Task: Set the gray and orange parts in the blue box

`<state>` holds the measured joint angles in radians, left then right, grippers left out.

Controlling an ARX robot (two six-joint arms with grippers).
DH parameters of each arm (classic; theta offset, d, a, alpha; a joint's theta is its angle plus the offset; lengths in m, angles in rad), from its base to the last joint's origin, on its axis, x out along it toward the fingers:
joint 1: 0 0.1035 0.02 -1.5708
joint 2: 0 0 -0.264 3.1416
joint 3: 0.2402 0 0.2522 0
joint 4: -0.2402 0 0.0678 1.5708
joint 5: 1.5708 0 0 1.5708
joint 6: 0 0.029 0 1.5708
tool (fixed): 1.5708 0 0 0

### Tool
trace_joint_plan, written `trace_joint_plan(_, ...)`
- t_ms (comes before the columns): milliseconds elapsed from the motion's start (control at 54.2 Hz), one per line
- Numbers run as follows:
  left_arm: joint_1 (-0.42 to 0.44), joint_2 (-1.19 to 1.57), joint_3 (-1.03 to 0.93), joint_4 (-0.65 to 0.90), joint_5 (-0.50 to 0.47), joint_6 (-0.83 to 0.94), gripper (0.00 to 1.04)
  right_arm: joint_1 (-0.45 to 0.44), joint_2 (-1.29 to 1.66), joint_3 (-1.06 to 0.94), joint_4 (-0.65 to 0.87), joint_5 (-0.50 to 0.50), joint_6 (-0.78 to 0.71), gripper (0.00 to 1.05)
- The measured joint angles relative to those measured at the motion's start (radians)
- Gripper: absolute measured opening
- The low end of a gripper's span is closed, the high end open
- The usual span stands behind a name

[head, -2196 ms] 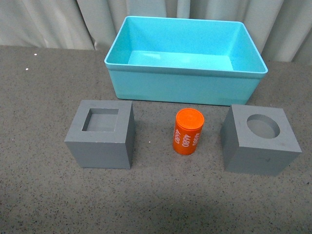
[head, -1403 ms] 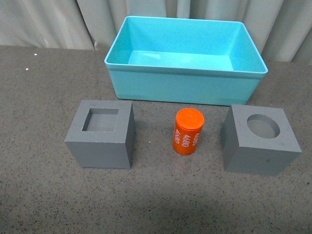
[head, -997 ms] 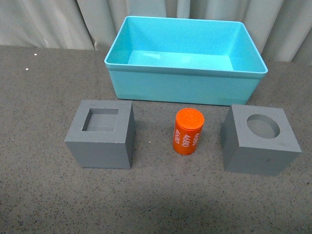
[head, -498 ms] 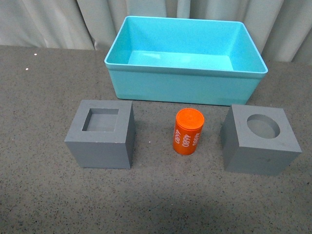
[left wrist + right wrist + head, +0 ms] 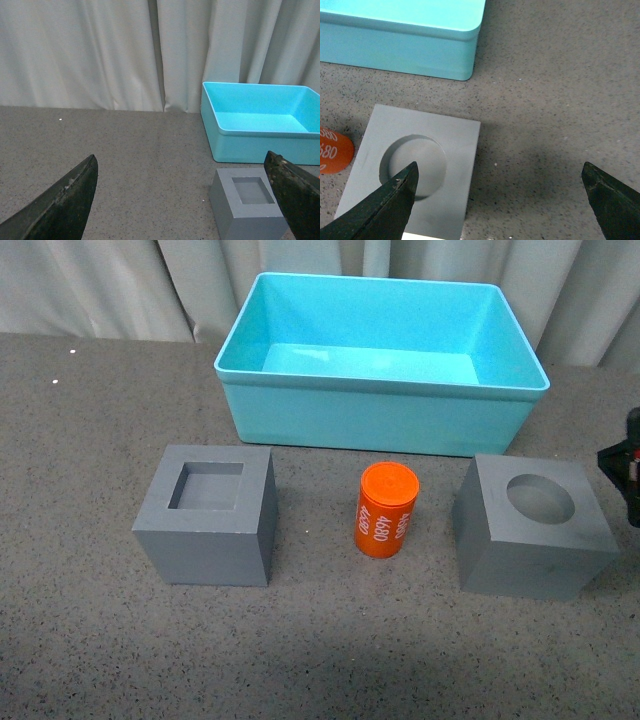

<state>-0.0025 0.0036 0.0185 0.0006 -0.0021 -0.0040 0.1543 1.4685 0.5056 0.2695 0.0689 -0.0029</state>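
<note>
The blue box [image 5: 380, 410] stands empty at the back middle of the table. In front of it, left to right, are a gray cube with a square recess [image 5: 207, 513], an orange cylinder printed "4680" [image 5: 385, 510], and a gray cube with a round recess [image 5: 532, 524]. My right gripper [image 5: 500, 192] is open above the table just right of the round-recess cube [image 5: 410, 175]; part of it shows at the right edge of the front view [image 5: 628, 465]. My left gripper [image 5: 182, 195] is open, high and left of the square-recess cube [image 5: 247, 205].
Gray speckled tabletop [image 5: 90, 420] all around. Pale curtains [image 5: 100, 285] hang behind the table's far edge. The blue box also shows in the left wrist view [image 5: 260, 142] and the right wrist view [image 5: 395, 47].
My right gripper has come into the front view at the right edge, beside the round-recess cube. The cubes, cylinder and box have not moved.
</note>
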Motion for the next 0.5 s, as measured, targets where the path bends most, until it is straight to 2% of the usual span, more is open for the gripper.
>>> trace_joint_plan(406, 0.000, 0.000, 0.000, 0.000, 0.000, 0.000, 0.98, 0.024, 0.231, 0.156, -0.106, -0.029, 0.122, 0.94)
trace_joint_plan(480, 0.000, 0.000, 0.000, 0.000, 0.000, 0.000, 0.98, 0.031, 0.263, 0.174, -0.122, -0.027, 0.138, 0.79)
trace_joint_plan(498, 0.000, 0.000, 0.000, 0.000, 0.000, 0.000, 0.98, 0.031, 0.265, 0.174, -0.122, -0.027, 0.140, 0.78)
